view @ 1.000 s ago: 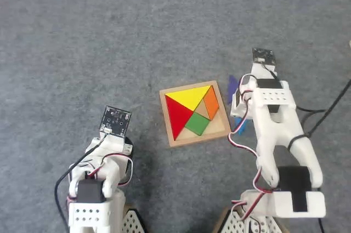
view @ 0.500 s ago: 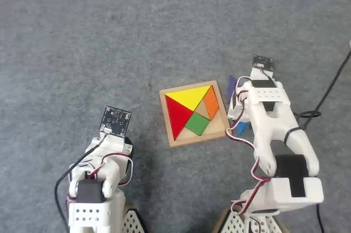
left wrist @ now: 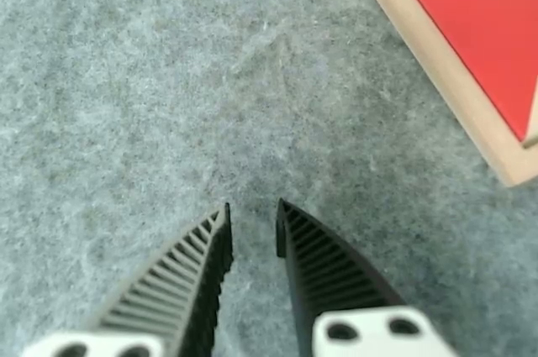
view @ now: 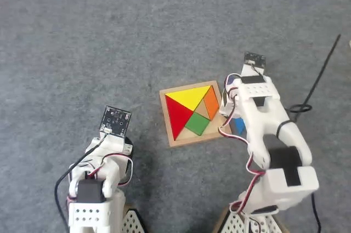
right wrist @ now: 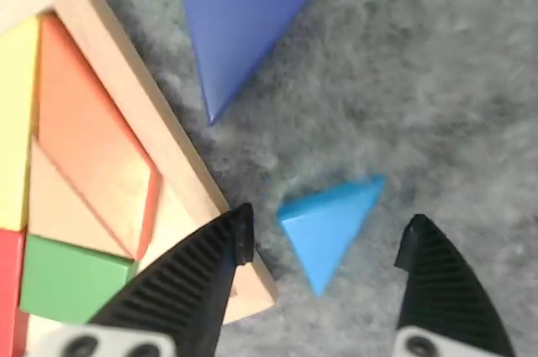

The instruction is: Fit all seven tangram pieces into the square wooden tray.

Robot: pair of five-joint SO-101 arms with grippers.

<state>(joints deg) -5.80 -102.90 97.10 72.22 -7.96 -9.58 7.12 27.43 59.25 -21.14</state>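
Over on the left, the left arm sits low near the front edge. The left gripper hangs over bare grey mat, a fuzzy, felt-like surface. Its ribbed black jaws are all but closed, a thin slit between them, nothing held.

Centre now: the tray, a square of pale wood with a raised rim, lies flat between the arms, nearer the right one and turned slightly off square. Four smooth, glossy pieces and a small plain-wood triangle are seated inside. The red triangle has its long edge along the left rim. The yellow triangle has its long edge along the far rim, and both tips point at the middle. The green square sits corner-on like a diamond. The orange parallelogram slants along the right rim. Bare wood shows beside orange and green.

On the right, the right gripper has its jaws spread wide. They straddle the light-blue triangle without touching it, and one fingertip is over the tray's corner. That small piece lies on the mat just beside the rim, squarest corner toward the tray, long edge away. The dark-blue triangle is larger and lies farther along the same rim, a sharp tip pointing back toward the smaller one.
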